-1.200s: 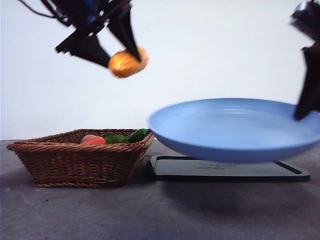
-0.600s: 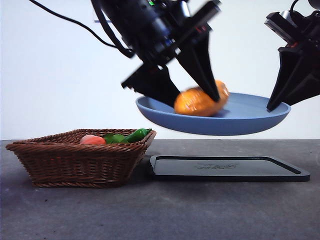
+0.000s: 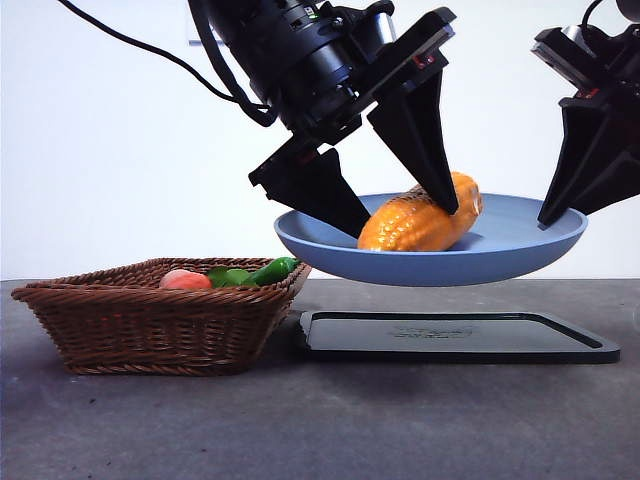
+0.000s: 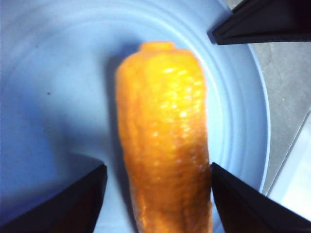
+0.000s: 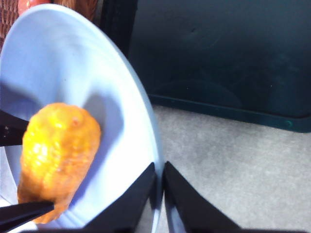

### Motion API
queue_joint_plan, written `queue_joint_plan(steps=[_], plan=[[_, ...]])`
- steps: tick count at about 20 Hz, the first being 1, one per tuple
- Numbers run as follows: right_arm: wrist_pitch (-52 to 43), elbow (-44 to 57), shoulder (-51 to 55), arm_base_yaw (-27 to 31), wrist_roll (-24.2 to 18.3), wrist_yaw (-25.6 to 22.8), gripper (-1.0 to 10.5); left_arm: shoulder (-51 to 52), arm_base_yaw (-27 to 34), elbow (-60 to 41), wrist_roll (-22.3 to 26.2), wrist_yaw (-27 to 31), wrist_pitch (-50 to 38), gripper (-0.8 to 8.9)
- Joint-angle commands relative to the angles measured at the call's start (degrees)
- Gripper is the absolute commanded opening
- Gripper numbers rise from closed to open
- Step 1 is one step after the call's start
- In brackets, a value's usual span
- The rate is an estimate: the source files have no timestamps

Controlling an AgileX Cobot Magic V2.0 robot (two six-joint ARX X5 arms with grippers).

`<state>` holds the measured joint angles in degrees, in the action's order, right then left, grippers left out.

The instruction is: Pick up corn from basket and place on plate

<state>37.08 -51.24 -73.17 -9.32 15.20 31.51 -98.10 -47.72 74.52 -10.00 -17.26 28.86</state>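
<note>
The orange-yellow corn (image 3: 420, 222) lies in the light-blue plate (image 3: 500, 255), which hangs in the air above the black tray. My left gripper (image 3: 405, 218) reaches down into the plate and is open, one jaw on each side of the corn (image 4: 165, 145). In the left wrist view a gap shows at one jaw, and the plate (image 4: 58, 73) fills the picture. My right gripper (image 3: 550, 220) is shut on the plate's rim (image 5: 156, 145) at the right, holding it up. The corn (image 5: 56, 155) shows there too. The wicker basket (image 3: 150, 320) stands on the table at the left.
A reddish peach-like fruit (image 3: 185, 280) and a green vegetable (image 3: 265, 272) lie in the basket. The flat black tray (image 3: 450, 340) sits on the grey table right of the basket, under the raised plate.
A second ago the left gripper held the corn high over the basket. It came down to the right into the plate, the plate rose, and the jaws now stand wider around the corn.
</note>
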Motion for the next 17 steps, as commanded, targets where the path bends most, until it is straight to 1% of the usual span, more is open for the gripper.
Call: queue_joint_plan(steps=[1, 5, 9, 14, 17], plan=[[-0.7, -1.0, -0.7, -0.1, -0.6, 1.0, 0.0, 0.3, -0.7, 1.0, 0.3, 0.2, 0.2, 3.53], [-1.3, -1.0, -2.3, 0.9, -0.7, 0.0, 0.0, 5.7, -0.6, 1.0, 0.3, 0.2, 0.3, 3.53], [-2.6, -1.6, -5.8, 3.7, -0.9, 0.0, 0.0, 13.4, -0.2, 1.0, 0.3, 0.2, 1.2, 3.52], [-1.7, -8.8, -15.2, 7.8, -2.0, 0.0, 0.0, 22.8, 0.2, 1.0, 0.3, 0.2, 3.7, 3.52], [-0.8, -14.4, -22.0, 8.6, -2.1, 0.0, 0.0, 26.4, 0.2, 1.0, 0.3, 0.2, 4.7, 3.52]])
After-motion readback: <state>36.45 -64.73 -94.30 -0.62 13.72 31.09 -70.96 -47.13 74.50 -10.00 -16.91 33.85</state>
